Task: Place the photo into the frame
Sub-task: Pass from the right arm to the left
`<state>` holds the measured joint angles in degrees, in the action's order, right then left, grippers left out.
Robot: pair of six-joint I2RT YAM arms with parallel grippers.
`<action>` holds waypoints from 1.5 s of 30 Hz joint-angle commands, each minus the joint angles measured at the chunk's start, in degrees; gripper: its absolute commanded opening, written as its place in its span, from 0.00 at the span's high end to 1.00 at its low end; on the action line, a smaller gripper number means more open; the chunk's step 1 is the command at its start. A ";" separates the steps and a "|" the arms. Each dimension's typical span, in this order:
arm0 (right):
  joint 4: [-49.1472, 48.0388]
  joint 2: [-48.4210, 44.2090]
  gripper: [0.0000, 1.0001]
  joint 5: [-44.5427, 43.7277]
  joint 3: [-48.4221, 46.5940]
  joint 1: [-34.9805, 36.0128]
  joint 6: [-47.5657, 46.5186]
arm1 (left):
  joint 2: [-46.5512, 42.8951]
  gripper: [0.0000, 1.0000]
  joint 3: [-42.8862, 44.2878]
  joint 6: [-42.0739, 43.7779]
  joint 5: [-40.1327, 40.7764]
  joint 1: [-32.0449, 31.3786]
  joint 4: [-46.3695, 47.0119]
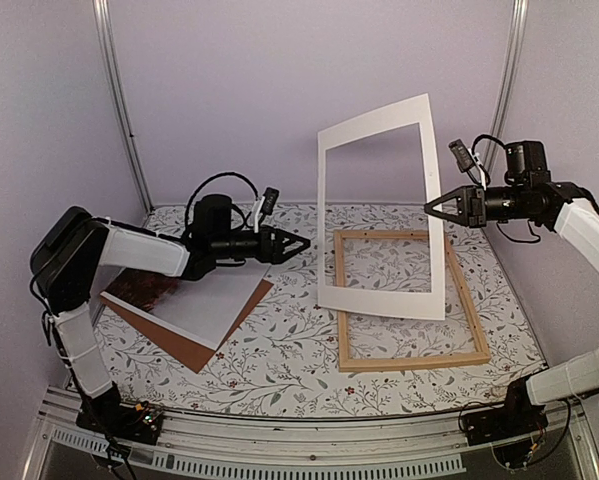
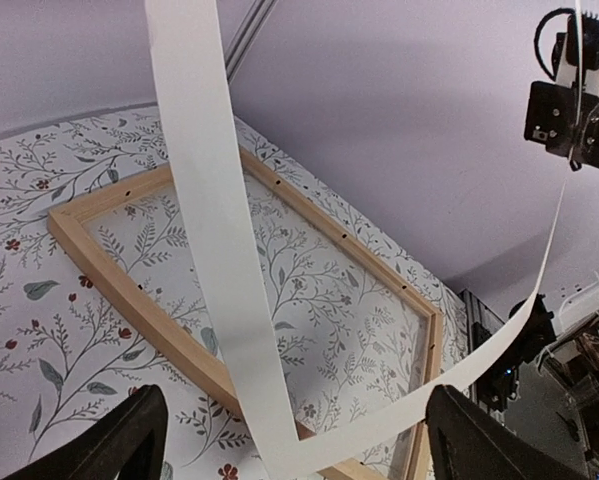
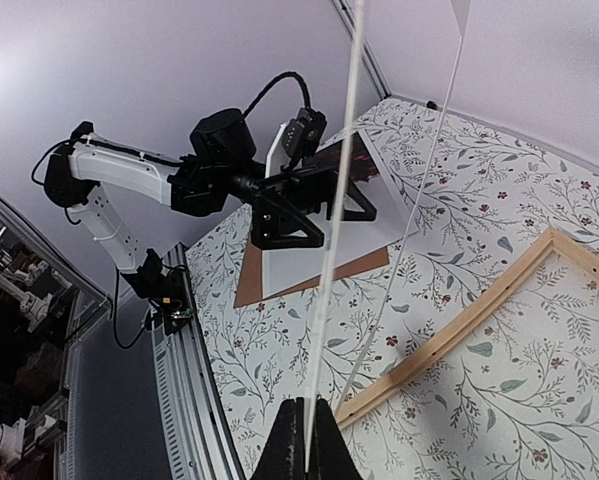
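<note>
— Right claw (image 1: 431,209) first: what is it doing?
— Pinching the white mat border (image 1: 379,303) by its side edge and holding it upright above the tabletop (image 1: 289,365). That is probably to uncover the wooden frame (image 1: 414,360) lying flat beneath.
— And the brown backing board (image 1: 194,352)?
— It's off to the left with the photo (image 1: 204,305) lying on it, well apart from the frame. I'd say both are parked there until the opening is free.
— Left claw (image 1: 299,243)?
— Spread and holding nothing. It hovers beside the mat's free side edge, perhaps ready to take it.
</note>
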<state>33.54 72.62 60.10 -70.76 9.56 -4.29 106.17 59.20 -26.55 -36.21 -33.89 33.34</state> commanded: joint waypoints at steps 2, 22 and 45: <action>-1.38 -1.94 1.00 2.71 -0.30 1.07 0.75 | 4.77 0.05 6.18 0.22 -5.54 1.06 5.42; -1.29 -1.66 1.00 0.32 0.70 1.52 1.67 | 10.12 0.41 8.65 -10.62 -19.34 3.72 22.02; -0.08 2.05 1.00 -7.70 1.83 1.53 1.74 | 6.24 0.95 5.76 -11.69 -20.53 6.55 19.08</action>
<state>33.19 73.65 54.63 -69.65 10.87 -2.76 115.39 65.49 -38.98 -56.38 -27.90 53.95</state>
